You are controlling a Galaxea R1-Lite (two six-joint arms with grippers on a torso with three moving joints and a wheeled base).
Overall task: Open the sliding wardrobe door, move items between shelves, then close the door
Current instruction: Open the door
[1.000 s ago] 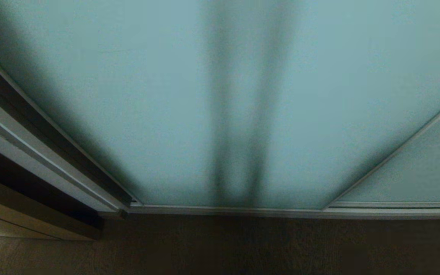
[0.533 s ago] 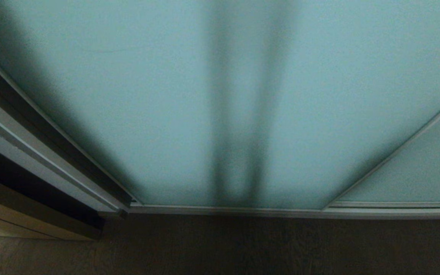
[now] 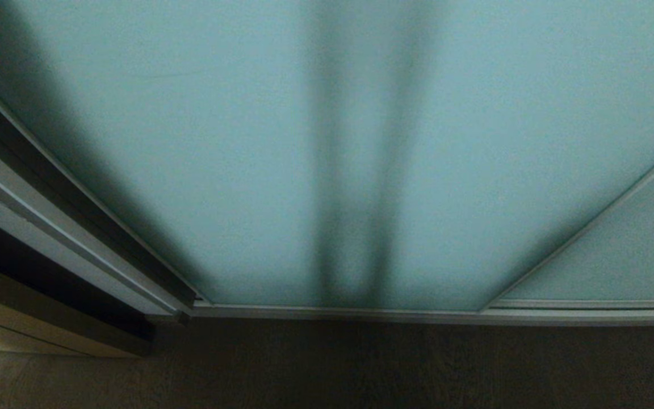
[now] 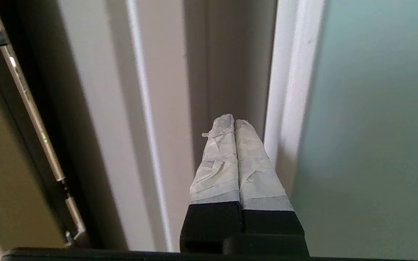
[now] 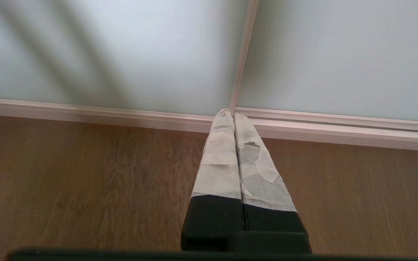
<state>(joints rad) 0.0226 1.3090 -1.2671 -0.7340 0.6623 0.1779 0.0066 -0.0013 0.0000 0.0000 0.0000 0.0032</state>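
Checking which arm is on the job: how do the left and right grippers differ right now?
The left gripper is raised, its tips in the recess beside the sliding wardrobe door's silver frame edge; the right gripper points down toward the bottom track and the wood floor. Shared: both are shut, empty, with taped fingertips.

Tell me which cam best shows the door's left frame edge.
Left wrist view: the door's silver frame edge runs close beside the shut left gripper. Head view shows it small at the side. Right wrist view shows only the bottom rail and a stile between panels.
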